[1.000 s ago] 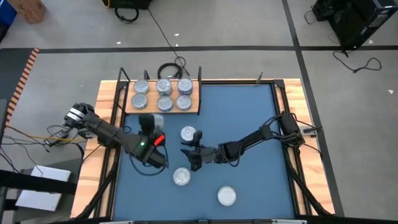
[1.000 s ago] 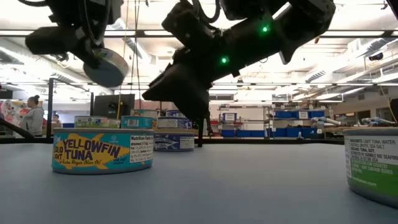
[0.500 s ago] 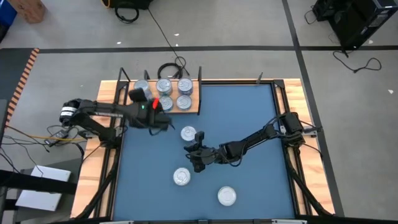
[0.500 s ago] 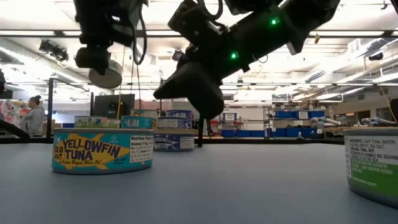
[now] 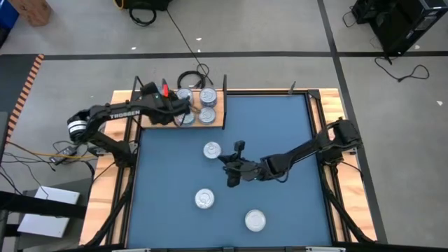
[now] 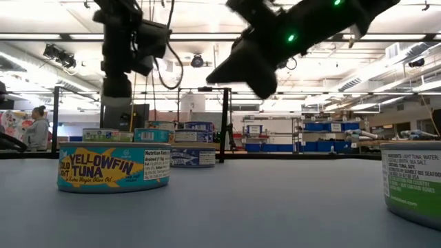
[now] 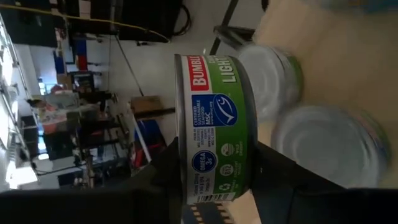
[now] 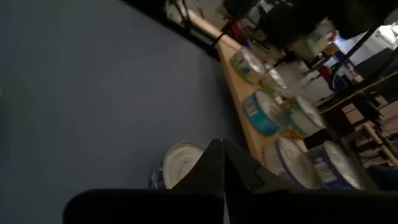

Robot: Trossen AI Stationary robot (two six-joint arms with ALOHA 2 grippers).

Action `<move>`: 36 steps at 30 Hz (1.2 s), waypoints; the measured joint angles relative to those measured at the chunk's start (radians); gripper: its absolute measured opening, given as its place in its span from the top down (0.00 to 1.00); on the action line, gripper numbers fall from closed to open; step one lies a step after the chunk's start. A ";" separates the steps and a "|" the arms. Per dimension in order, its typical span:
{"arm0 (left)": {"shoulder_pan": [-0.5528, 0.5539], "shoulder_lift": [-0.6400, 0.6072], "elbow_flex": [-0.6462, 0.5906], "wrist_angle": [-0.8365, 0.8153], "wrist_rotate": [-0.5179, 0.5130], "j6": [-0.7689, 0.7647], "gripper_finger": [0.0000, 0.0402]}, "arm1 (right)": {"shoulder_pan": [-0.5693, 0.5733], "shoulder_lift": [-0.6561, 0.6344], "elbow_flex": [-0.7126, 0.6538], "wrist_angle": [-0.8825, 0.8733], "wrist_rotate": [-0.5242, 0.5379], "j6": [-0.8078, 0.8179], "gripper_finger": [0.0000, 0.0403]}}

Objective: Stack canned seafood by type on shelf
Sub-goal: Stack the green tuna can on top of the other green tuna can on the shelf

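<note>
now my left gripper [image 5: 179, 106] has carried the green tin [image 7: 214, 127] it clamps over the shelf [image 5: 217, 123], ready to stack. my right gripper [image 5: 239, 148] has snapped together, empty, near the loose tin [image 5: 211, 150].

A blue mat [image 5: 280, 126] covers the tabletop, whose wooden edge [image 5: 120, 112] shows at the left side. A coiled black cable [image 5: 190, 77] lies on the grey floor just beyond the far edge. A cardboard box [image 5: 31, 10] sits at the far left corner of the floor. In the room behind, a person [image 6: 36, 128] stands at the far left, and blue bins [image 6: 324, 127] fill shelving at the right.
</note>
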 joint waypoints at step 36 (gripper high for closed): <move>0.286 0.141 0.000 0.261 0.236 0.289 0.51 | 0.055 -0.110 -0.093 0.038 0.107 -0.028 1.00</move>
